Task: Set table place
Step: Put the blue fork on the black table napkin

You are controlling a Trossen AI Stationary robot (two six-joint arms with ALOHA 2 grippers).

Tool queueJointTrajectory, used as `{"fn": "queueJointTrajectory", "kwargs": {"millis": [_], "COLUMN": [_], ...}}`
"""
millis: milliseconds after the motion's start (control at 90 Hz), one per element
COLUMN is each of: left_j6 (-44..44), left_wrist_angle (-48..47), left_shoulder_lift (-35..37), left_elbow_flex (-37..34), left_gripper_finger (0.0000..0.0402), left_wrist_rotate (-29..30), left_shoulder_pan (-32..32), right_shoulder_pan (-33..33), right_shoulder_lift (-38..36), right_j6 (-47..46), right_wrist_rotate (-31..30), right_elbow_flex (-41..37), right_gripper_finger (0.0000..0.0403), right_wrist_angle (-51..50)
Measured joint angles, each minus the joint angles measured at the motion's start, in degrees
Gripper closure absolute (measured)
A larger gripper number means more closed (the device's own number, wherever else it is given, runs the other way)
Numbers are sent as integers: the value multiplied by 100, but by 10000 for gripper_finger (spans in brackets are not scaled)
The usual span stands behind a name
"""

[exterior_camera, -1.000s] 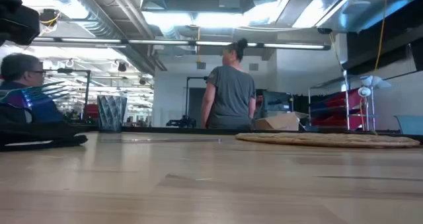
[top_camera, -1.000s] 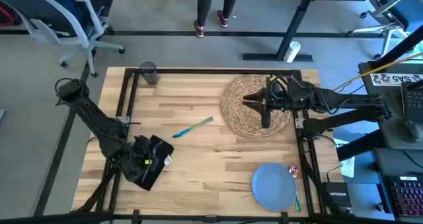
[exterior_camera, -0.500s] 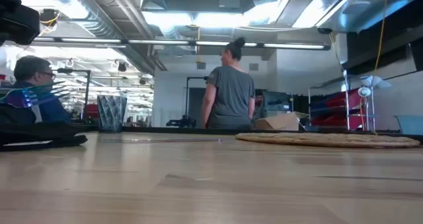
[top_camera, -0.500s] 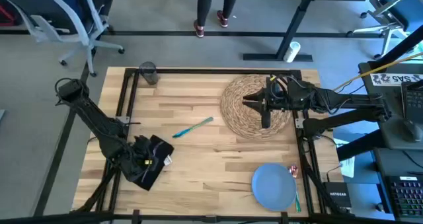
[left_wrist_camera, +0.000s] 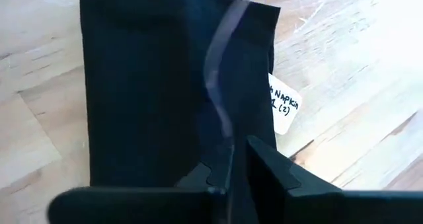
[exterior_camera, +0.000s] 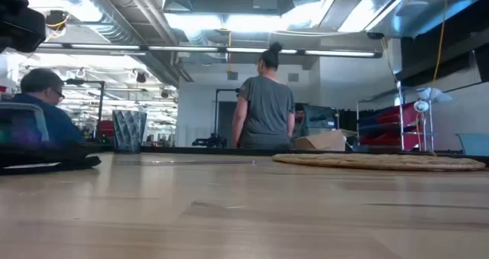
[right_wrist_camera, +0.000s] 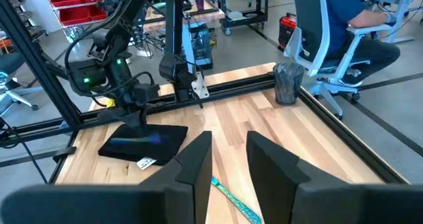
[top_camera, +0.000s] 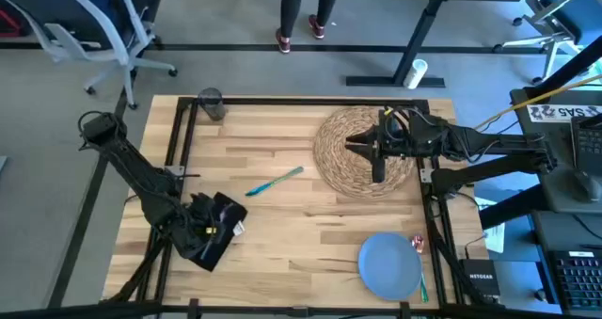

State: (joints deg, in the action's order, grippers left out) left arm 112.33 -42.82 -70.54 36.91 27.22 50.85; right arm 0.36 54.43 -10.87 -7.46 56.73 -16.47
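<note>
I am a two-armed robot at a light wood table. My left gripper is down on the black napkin, which lies near the table's front left corner. Seen from my left wrist, my fingers are pressed nearly together on the dark cloth, a thin, shiny piece of cutlery held between them (a white paper tag pokes out from the napkin's edge).

My right gripper hangs over the round woven placemat, which sits toward the table's far right corner. Its two fingers stand slightly apart, with nothing between them.

The teal fork lies at a slant on bare wood around the middle of the table, between napkin and placemat, touching neither. The blue plate rests at the front right corner, well apart from the placemat, with red-handled cutlery and a green piece just beside it at the right edge. The small grey glass stands upright at the far left corner.

Beyond the table's far edge, a person stands in the room, and another sits off to the left.
</note>
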Motion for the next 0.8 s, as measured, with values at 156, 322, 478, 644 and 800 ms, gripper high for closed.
{"fn": "queueJointTrajectory", "kwargs": {"millis": [156, 322, 478, 644, 800], "left_j6": [-20, -219, -332, -346, -542], "left_wrist_angle": [2, -1, -1, -3, 177], "left_shoulder_lift": [0, 0, 0, 0, 0], "left_elbow_flex": [0, 0, 0, 2, 1], "left_gripper_finger": [313, 288, 288, 307, 330], "left_wrist_rotate": [0, 0, -5, -476, -881], "left_shoulder_pan": [0, -1, 0, -2, -2], "right_shoulder_pan": [1, 0, 1, 2, 0], "right_shoulder_lift": [0, 0, 0, 0, 0], "right_j6": [0, 0, 2, 7, 13], "right_wrist_rotate": [0, 0, 1, 0, 2], "right_elbow_flex": [0, 0, 0, 0, 0], "right_gripper_finger": [320, 320, 320, 320, 320], "right_wrist_angle": [0, 0, 0, -2, -2]}}
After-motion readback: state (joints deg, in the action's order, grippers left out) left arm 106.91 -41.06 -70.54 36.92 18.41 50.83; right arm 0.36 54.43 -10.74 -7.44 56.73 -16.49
